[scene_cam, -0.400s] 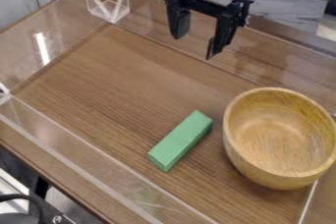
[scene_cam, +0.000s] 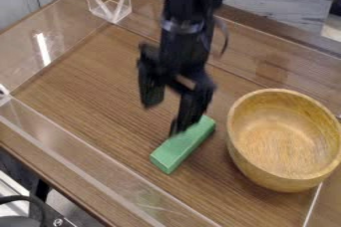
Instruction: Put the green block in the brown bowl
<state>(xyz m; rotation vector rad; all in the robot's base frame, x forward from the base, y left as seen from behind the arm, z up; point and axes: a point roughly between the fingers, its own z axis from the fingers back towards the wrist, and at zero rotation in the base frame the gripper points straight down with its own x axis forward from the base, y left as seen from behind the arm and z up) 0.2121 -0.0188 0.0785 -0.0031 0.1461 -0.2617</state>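
Note:
The green block [scene_cam: 181,147] is a flat bright green bar lying on the wooden table, just left of the brown bowl [scene_cam: 284,137]. The bowl is round, light brown wood with a thick rim, and nothing lies in it. My gripper [scene_cam: 167,110] points down, open, with nothing between its two dark fingers. It hangs directly over the far end of the block; the right finger [scene_cam: 184,112] covers the block's upper end. Whether the fingertips touch the block I cannot tell.
A clear plastic wall [scene_cam: 54,121] borders the wooden table [scene_cam: 94,82] on the left and front. A small clear stand [scene_cam: 107,2] sits at the far left corner. The bowl stands close to the right edge.
The arm has come from the far side of the table down and toward the camera, to just above the green block. Its jaws stay open. Block and bowl have not moved.

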